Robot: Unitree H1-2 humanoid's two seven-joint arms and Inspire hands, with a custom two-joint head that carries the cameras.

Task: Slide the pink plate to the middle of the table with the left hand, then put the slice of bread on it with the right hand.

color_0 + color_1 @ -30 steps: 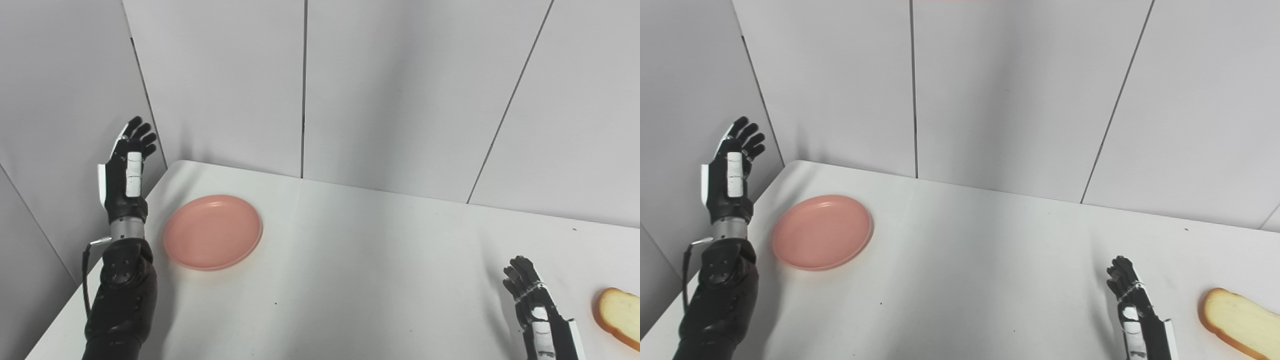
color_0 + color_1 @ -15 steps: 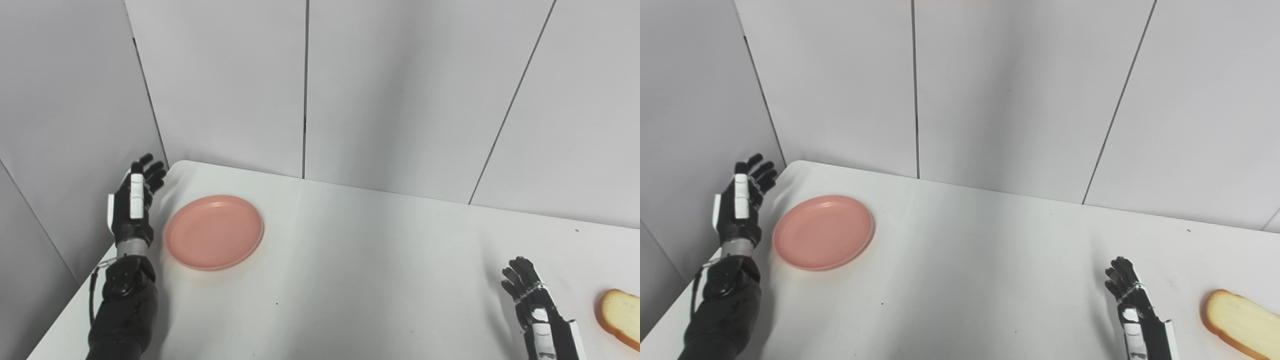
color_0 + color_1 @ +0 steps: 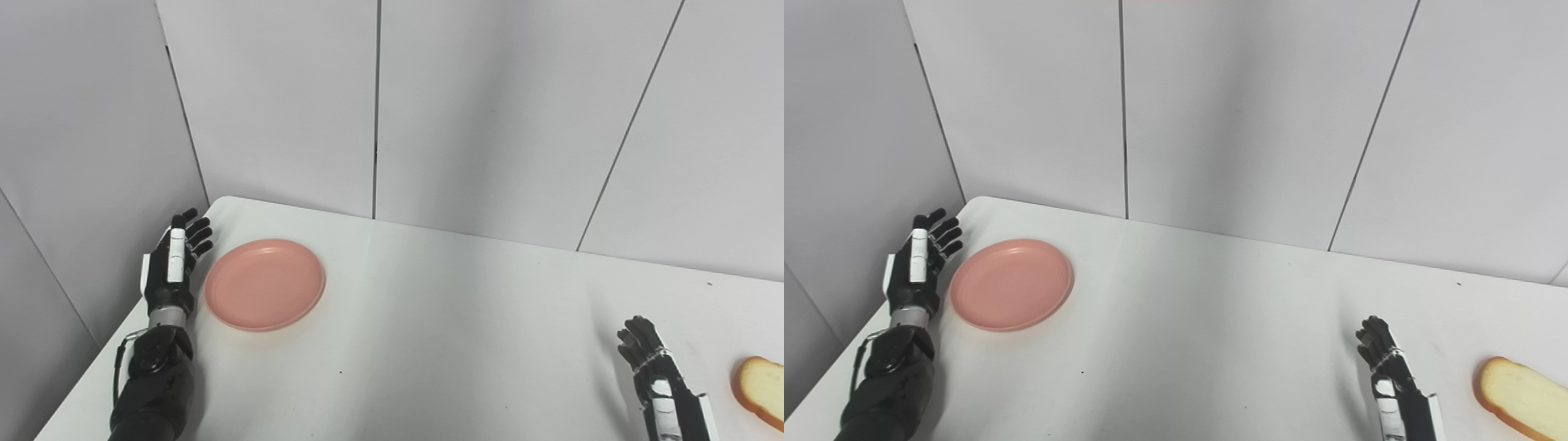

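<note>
The black-and-white left hand [image 3: 173, 263] stood at the left edge of the white rectangular table [image 3: 441, 318], its fingers [image 3: 195, 229] spread and straight, pointing toward twelve o'clock, and it held nothing. The palm faced toward three o'clock, where the round pink plastic plate [image 3: 264, 284] lay. The plate sat flat on the table just beside the hand, at about three o'clock from it, with a narrow strip of white tabletop showing between the hand and the plate's near rim; whether any fingertip touched the rim could not be told. The plate carried nothing in it. It lay in the table's left part, well short of the middle.

The black-and-white right hand [image 3: 1387, 370] rose from the bottom edge at the table's right side, fingers extended upward and only slightly parted, empty as well. The slice of pale bread with a golden-brown crust [image 3: 1519, 398] lay flat on the tabletop at about three o'clock from that hand, near it but clearly apart, partly cut off by the picture's right edge. From the plate, the bread lay far across the table at roughly four o'clock. Grey panelled walls [image 3: 490, 110] stood behind the table at twelve o'clock.
</note>
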